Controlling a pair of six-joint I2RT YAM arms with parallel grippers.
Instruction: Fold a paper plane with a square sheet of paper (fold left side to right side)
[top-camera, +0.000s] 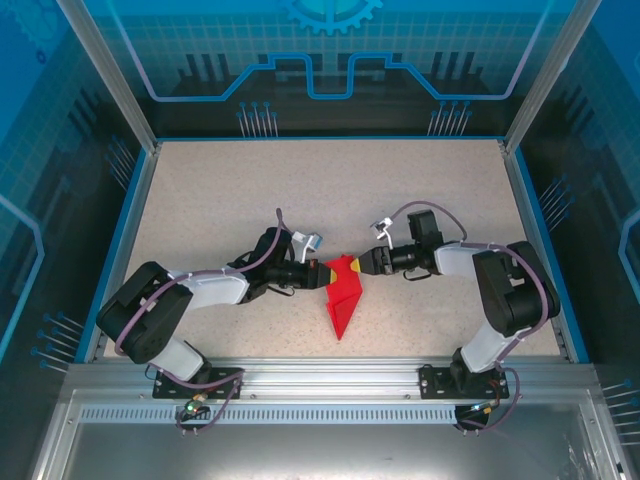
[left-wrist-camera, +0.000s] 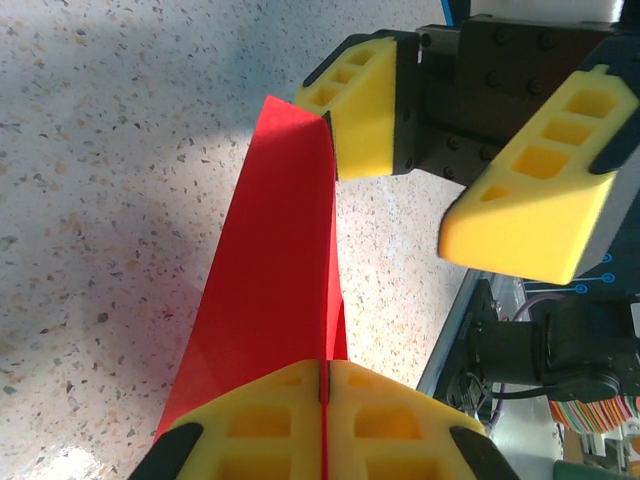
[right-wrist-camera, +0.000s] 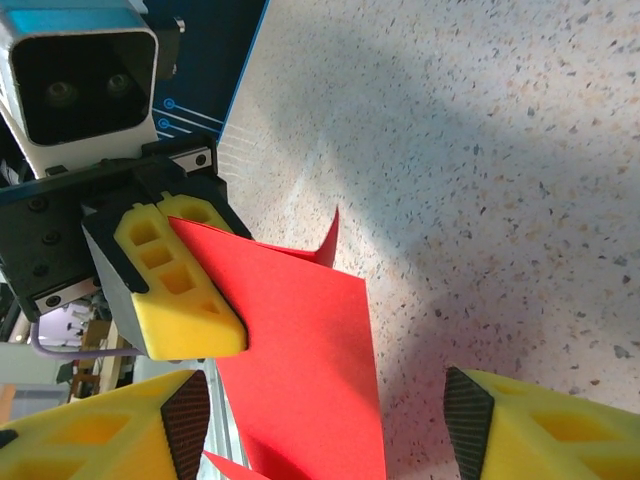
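Observation:
The paper plane (top-camera: 343, 297) is a narrow red dart, its point aimed at the table's near edge. My left gripper (top-camera: 323, 272) is shut on its wide end, and in the left wrist view the red paper (left-wrist-camera: 280, 270) runs up from between the closed yellow pads (left-wrist-camera: 260, 425). My right gripper (top-camera: 360, 262) is open just right of the plane's top. In the right wrist view its fingers (right-wrist-camera: 100, 435) stand wide apart on either side of the paper (right-wrist-camera: 310, 350), not touching it.
The speckled table (top-camera: 220, 200) has free room at the back and on both sides. A blue rim (top-camera: 125, 220) and glass walls enclose it. The aluminium rail (top-camera: 320, 375) with the arm bases runs along the near edge.

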